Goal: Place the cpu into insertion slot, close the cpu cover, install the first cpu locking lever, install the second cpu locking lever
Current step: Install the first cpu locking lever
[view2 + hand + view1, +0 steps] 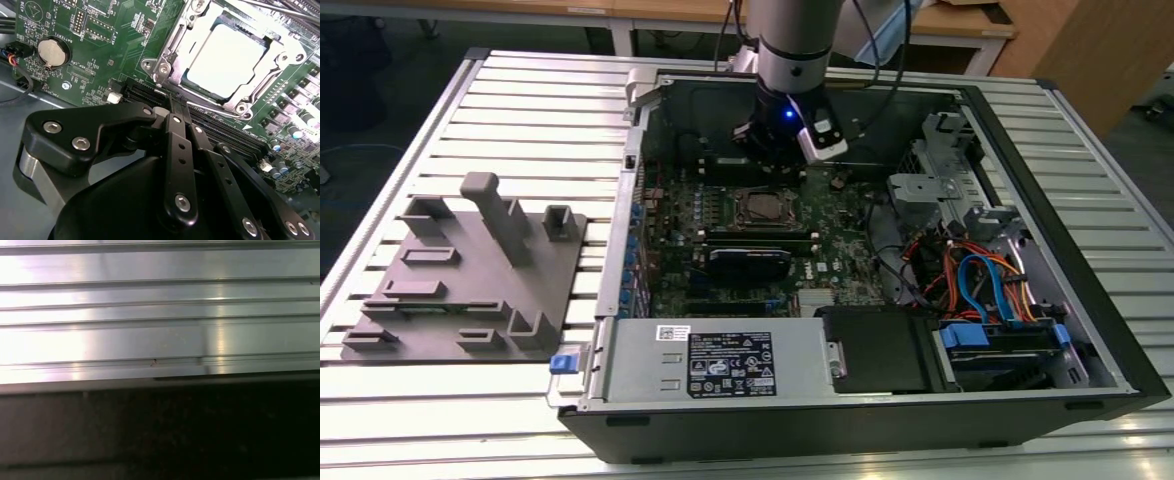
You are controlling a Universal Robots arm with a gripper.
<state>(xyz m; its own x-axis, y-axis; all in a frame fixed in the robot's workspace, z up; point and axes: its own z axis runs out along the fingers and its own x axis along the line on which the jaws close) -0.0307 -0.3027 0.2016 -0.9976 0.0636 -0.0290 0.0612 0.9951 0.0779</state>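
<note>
The exterior view, left to right: a grey fixture tray (pixel 460 270) on the slatted table (pixel 400 420), then the open computer case (pixel 1107 340). At the board's centre sits the insertion slot (pixel 762 207); the gripper (pixel 781 150) hovers just beyond it, toward twelve o'clock. In the second wrist view we see its fingers (pixel 179 150) pressed together, holding nothing — the cpu (pixel 225 57) already lies in the socket, at one o'clock from the fingertips, with the cpu cover (pixel 172 47) framing it. We judge the chip light, stiff, and fragile — best gripped by its edges.
</note>
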